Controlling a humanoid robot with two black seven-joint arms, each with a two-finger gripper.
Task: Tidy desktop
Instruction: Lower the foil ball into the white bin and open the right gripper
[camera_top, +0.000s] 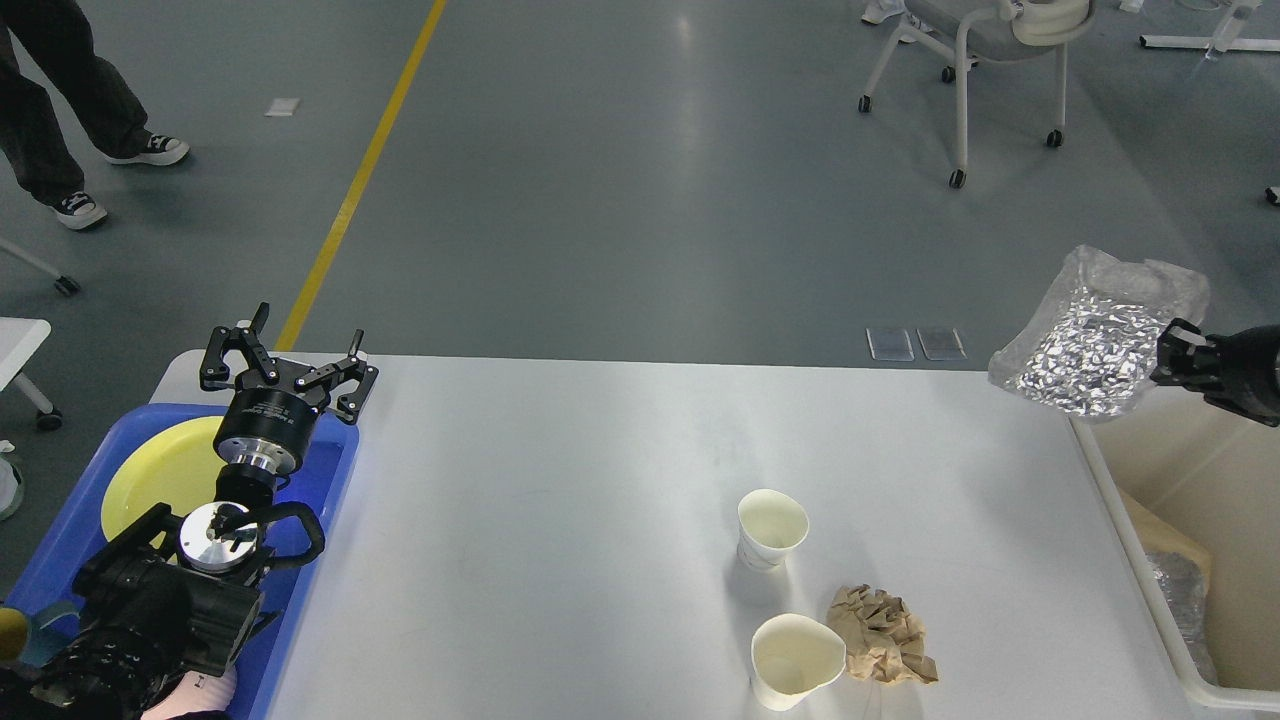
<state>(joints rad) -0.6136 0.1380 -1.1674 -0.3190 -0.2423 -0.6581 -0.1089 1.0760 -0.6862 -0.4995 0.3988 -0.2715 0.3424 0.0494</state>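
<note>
Because the left gripper (290, 352) hangs with its fingers spread wide and nothing between them, it looks parked rather than working: it sits above the far edge of the blue tray (330, 470), just past the yellow plate (150, 475) that lies in that tray below and nearer than the fingers. Probably the tray is where dishes go, so the arm waits there until something reusable needs moving.

To the right of that gripper stretches the desktop (560, 500), a smooth white slab with rounded corners, mostly bare and lightly glossy under the room light. Well to the gripper's right and nearer the robot stand two paper cups: the far cup (771, 528) upright, the near cup (795, 660) slightly squashed at its rim. A ball of crumpled brown paper (880, 635) rests just beside the near cup, apparently touching it.

Farther right, the right gripper (1168, 362) pinches the edge of a silvery bag (1095, 340), which hangs to the gripper's left, held up off the desktop. Directly below and nearer than this gripper is the white bin (1150, 580), with rubbish already inside, so I judge the bag is held there to be dropped in. Cups and paper remain to clear.
</note>
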